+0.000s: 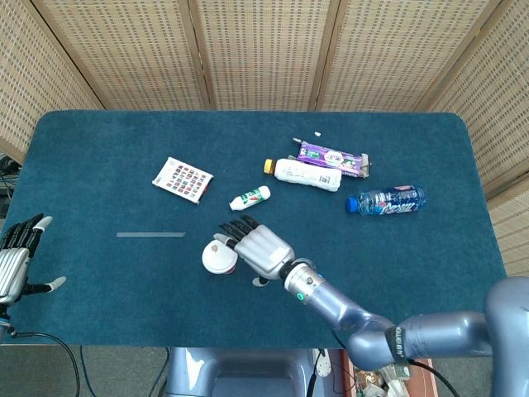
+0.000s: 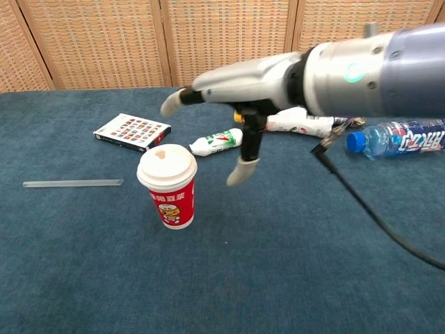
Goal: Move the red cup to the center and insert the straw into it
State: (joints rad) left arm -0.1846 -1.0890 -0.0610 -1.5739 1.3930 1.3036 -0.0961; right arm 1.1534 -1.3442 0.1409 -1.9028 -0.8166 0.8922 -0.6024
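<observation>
The red cup (image 2: 171,193) with a white lid (image 1: 219,257) stands upright on the blue table, near the front and a little left of the middle. My right hand (image 1: 258,245) (image 2: 240,83) hovers just right of the cup, fingers spread and holding nothing, apart from the cup. The clear straw (image 1: 150,235) (image 2: 72,184) lies flat on the cloth to the left of the cup. My left hand (image 1: 16,256) rests open at the table's far left edge, seen only in the head view.
A small printed box (image 1: 183,179) (image 2: 132,131) lies behind the straw. A small white bottle (image 1: 250,198) (image 2: 217,142), a larger white bottle (image 1: 306,174), a purple packet (image 1: 331,156) and a blue water bottle (image 1: 385,200) (image 2: 396,138) lie toward the back right.
</observation>
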